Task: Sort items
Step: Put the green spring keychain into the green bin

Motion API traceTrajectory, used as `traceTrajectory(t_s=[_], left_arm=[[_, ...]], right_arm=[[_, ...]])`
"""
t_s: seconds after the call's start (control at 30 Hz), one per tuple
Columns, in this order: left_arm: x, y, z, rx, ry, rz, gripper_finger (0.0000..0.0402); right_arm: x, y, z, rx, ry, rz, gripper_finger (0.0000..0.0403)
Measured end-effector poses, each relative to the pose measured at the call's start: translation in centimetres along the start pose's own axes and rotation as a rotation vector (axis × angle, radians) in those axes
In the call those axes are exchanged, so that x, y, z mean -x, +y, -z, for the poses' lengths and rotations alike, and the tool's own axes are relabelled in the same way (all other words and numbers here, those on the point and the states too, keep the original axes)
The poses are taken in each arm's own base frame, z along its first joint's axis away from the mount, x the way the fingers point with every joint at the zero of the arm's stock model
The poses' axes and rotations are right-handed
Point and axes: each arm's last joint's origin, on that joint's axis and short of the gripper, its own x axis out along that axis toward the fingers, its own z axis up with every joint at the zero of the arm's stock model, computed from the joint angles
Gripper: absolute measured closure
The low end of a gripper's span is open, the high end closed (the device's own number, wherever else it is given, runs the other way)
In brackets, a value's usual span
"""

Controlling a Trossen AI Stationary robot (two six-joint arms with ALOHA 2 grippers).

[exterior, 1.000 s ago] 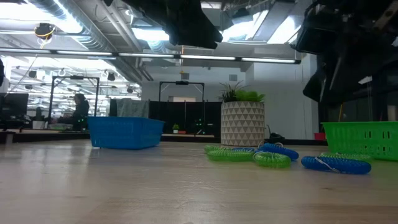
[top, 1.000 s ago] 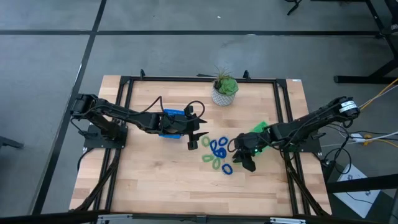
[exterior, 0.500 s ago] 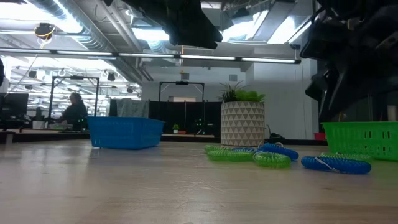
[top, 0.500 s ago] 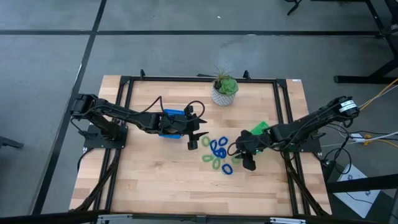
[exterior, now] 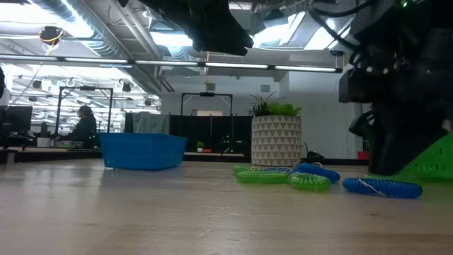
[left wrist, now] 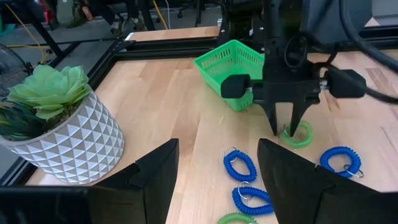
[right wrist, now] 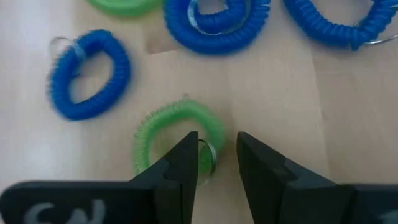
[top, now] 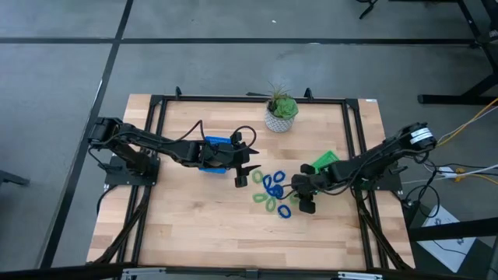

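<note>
Several small coiled rings, blue and light green, lie flat in a cluster (top: 272, 190) at the table's middle. My right gripper (right wrist: 217, 138) is open and points steeply down over one light green ring (right wrist: 177, 143) at the cluster's right edge. One finger stands over the ring's hole and the other outside its rim; the left wrist view shows the same gripper (left wrist: 285, 130) with its fingertips close to the table. My left gripper (top: 247, 173) is open and hangs still above the table, left of the cluster. Blue rings (right wrist: 90, 74) lie close by. My right gripper comes from above with its two fingers on either side of the green ring's rim (right wrist: 211, 134), where a small metal ring hangs. Whether the fingertips (right wrist: 189, 146) touch the ring, I cannot tell. The ring lies flat on the table.
A blue tray (exterior: 144, 151) sits left of centre, partly under my left arm. A green tray (left wrist: 233, 65) stands just behind my right gripper. A potted plant (top: 281, 113) is at the far middle. A black frame (top: 233, 99) borders the table.
My right gripper has come down toward the table and tipped more steeply downward, ending over the green ring at the cluster's right edge. In the low view it now stands in front of the green tray. The rings have not moved.
</note>
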Motion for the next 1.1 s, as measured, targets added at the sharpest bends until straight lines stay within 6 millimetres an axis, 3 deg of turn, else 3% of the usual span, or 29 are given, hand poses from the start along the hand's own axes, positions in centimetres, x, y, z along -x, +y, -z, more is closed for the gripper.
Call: traceTrajectory(t_s=[0.4, 0.8, 1.1], left_arm=[[0.00, 0.00, 0.00, 0.000, 0.000, -0.001, 0.0187], [0.00, 0.01, 0.00, 0.000, 0.000, -0.001, 0.0187], [0.00, 0.02, 0.00, 0.000, 0.000, -0.002, 0.0187]], right_arm=[[-0.95, -0.01, 0.15, -0.012, 0.016, 0.018, 0.0297], [-0.86, 0.23, -0.37, -0.041, -0.036, -0.015, 0.0385], [-0.46, 0.29, -0.58, -0.044, -0.066, -0.030, 0.0384]])
